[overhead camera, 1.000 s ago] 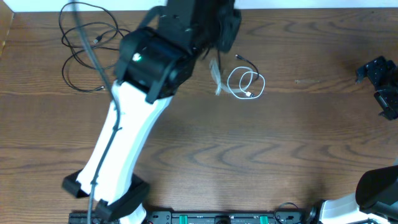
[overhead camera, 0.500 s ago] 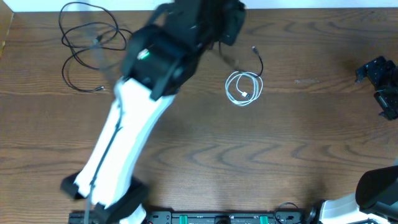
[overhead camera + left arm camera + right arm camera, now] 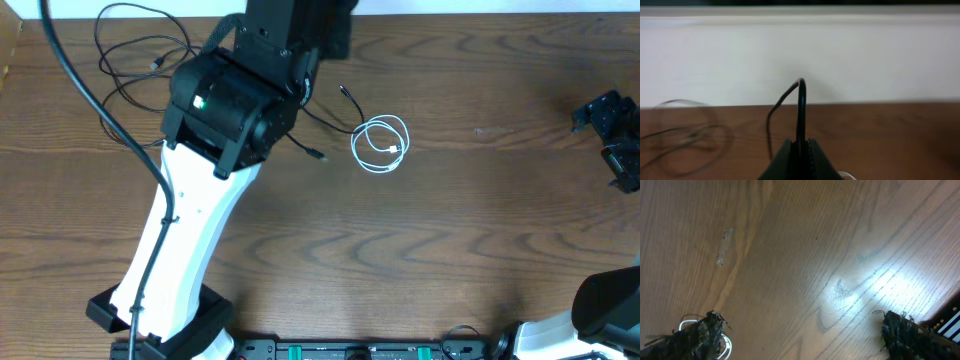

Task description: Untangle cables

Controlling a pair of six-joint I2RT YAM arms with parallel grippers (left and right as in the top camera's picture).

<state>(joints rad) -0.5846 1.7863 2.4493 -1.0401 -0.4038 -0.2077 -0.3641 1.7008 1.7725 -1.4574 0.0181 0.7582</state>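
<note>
To free the thin black cable [image 3: 801, 102], the pull is best kept slow and low, directed away from the short white coiled cable [image 3: 380, 145] lying just beside its plug ends, past the middle of the brown wooden table [image 3: 450, 270]. Near the right edge, the right gripper [image 3: 612, 140] stands fully spread and empty. At the far edge, the left gripper [image 3: 800, 146] is clamped on that black cable. A loose black cable bundle [image 3: 140, 70] lies at the far left corner.

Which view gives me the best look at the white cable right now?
Overhead: the white cable shows as a whole coil on the table. The right wrist view catches only a sliver at its bottom-left edge; the left wrist view, at most a pale scrap at its bottom edge.
</note>
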